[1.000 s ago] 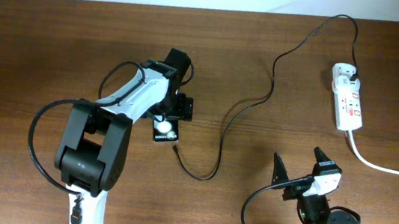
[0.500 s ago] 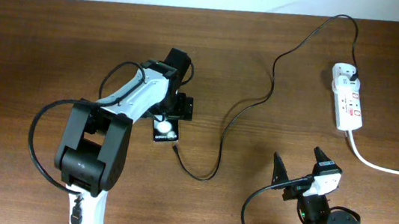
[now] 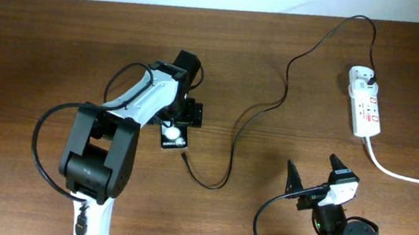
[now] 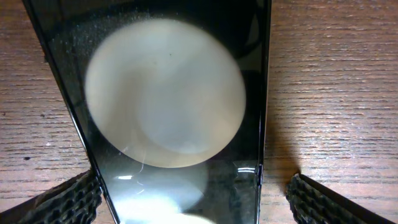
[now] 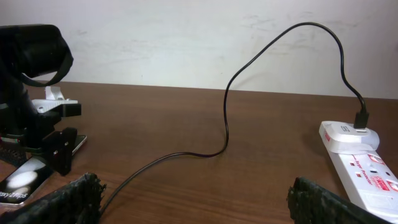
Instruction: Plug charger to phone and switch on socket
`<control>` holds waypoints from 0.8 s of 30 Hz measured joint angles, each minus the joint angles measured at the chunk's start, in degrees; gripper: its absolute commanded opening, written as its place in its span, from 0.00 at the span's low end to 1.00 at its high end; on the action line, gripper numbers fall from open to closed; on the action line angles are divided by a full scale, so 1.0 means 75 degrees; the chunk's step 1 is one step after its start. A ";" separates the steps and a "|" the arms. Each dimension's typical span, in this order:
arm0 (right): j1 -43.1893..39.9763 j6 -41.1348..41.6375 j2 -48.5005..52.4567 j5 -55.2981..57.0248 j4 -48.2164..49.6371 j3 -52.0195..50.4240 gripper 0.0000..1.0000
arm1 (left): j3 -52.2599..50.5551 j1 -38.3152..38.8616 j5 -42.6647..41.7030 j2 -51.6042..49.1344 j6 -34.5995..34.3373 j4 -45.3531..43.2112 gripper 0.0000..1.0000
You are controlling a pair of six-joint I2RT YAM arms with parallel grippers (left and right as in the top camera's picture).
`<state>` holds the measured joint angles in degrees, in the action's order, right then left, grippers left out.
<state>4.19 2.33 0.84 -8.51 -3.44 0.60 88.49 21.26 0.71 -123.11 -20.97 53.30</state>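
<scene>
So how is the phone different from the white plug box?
The phone is black; the power strip is white with red marks. The power strip has the charger cable plugged in; the phone does not, and the cable's tip lies beside it. Both lie flat on the wooden table.

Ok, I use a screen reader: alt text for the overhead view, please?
The left arm's open claw sits over a small black rectangular phone on a brown wooden table. A thin black charger cable runs from beside the phone to a white power strip at right; the right claw rests open, front right.
</scene>
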 measured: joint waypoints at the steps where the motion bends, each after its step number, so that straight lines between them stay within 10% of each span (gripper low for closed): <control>1: 0.0000 0.0003 0.0000 0.0000 0.0000 0.0003 0.99 | 0.0003 0.0000 0.0000 -0.0003 0.0000 0.0000 0.99; 24: 0.0000 0.0000 0.0000 0.0000 0.0000 0.0003 0.99 | -0.0032 -0.0006 0.0423 0.0029 -0.0565 -0.0268 0.99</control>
<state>4.19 2.33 0.84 -8.51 -3.44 0.62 88.25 21.21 3.88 -122.89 -25.21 51.29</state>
